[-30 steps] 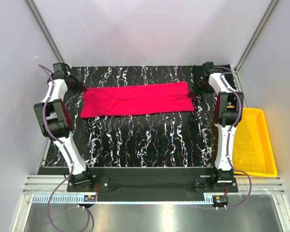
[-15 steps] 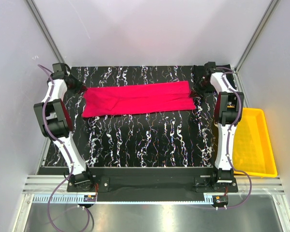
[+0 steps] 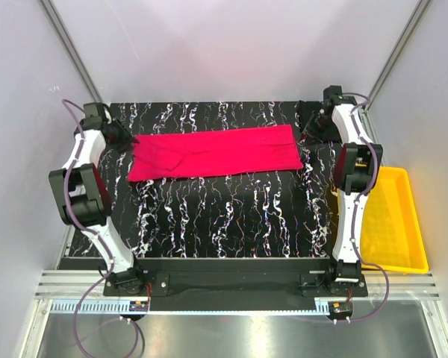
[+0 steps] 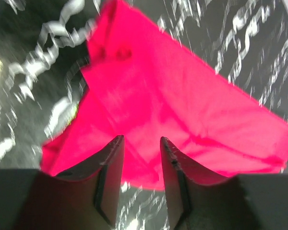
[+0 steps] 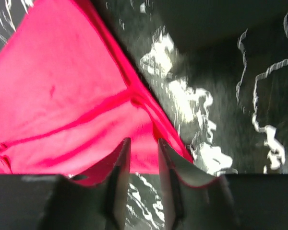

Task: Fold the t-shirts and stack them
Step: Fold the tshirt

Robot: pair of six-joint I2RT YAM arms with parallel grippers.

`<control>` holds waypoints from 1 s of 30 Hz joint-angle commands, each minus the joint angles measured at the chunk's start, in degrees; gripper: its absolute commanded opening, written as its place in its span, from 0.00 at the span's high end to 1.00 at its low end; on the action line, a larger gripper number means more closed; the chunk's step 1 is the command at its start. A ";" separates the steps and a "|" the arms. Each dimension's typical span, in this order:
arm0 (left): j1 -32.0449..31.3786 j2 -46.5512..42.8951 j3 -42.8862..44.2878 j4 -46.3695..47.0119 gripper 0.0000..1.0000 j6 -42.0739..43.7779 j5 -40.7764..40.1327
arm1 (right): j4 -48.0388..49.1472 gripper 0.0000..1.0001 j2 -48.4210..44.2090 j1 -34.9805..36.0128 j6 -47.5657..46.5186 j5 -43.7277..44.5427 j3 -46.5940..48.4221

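Note:
One red t-shirt [image 3: 216, 151] lies folded into a long flat strip across the far half of the black veined table [image 3: 224, 216]. My left gripper [image 3: 123, 139] hovers at the strip's left end. In the left wrist view its jaws [image 4: 141, 139] are open above the shirt's corner [image 4: 182, 105], with nothing between them. My right gripper [image 3: 311, 134] is at the strip's right end. Its jaws [image 5: 143, 140] are also open, just off the red hem [image 5: 62, 96], holding nothing.
A yellow tray [image 3: 392, 224] sits off the table's right side, beside the right arm. Grey enclosure walls with metal posts [image 3: 67, 45] close in the back and both sides. The near half of the table shows only its veined surface.
Both grippers have opened and let go of the shirt's ends. Both wrists have drawn slightly away from the cloth, which lies where it was.

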 commanded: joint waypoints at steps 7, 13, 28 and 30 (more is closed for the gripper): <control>-4.15 -1.59 -7.08 2.97 0.69 0.71 4.82 | 4.61 0.84 -4.28 1.95 1.31 -7.93 -11.60; -4.07 0.16 -8.05 2.97 0.71 1.93 4.04 | 6.19 0.88 -4.18 1.95 0.87 -6.44 -16.60; 0.42 -0.45 -16.31 0.68 0.72 2.29 -1.07 | 9.36 0.87 -11.83 1.95 -2.20 -1.26 -30.32; 0.33 -1.50 -15.70 0.24 0.72 2.73 -0.28 | 9.45 0.86 -12.36 1.95 -2.38 -1.69 -29.63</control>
